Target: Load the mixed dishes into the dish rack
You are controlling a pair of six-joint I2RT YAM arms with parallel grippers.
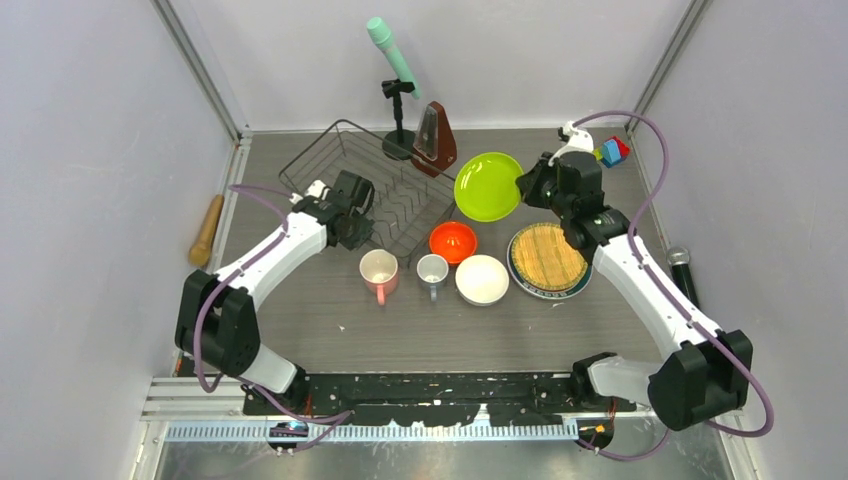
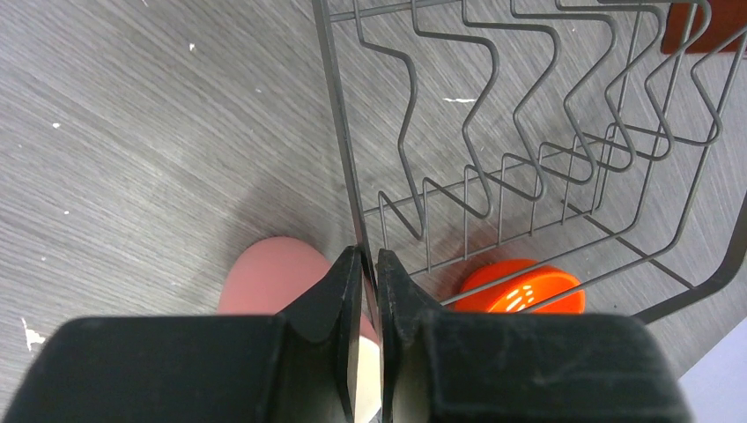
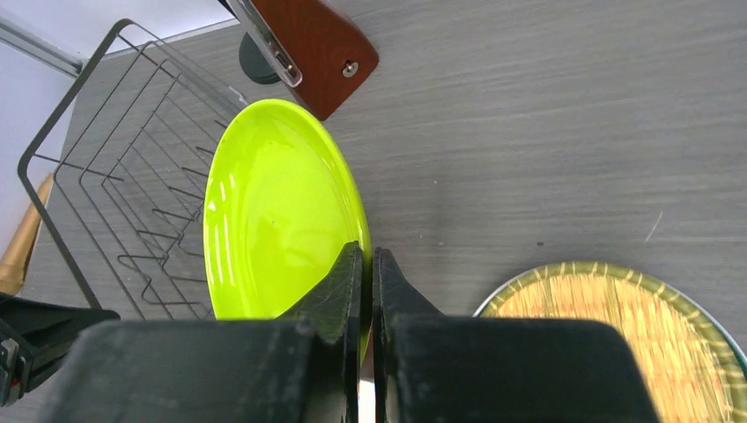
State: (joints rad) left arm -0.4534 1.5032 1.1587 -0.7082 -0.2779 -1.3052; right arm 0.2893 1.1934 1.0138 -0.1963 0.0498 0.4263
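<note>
— Plates?
— Three. Lime-green plate [image 1: 487, 186], tilted just right of the dish rack [image 1: 365, 190], its edge clamped in the right hand [image 3: 366, 256]. Tan plate [image 1: 545, 255] stacked on a teal-rimmed plate [image 1: 545, 295], on the counter [image 1: 330, 320].
— Others?
— Two bowls: orange-red bowl [image 1: 452, 241], white bowl [image 1: 481, 279]. Two mugs: pink mug [image 1: 379, 272], grey mug [image 1: 432, 270]. Left hand [image 2: 368, 260] pinched on the dish rack's rim wire.

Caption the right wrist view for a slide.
Right tool pinching the lime-green plate by its rim, dish rack beyond, tan plate alongside.
</note>
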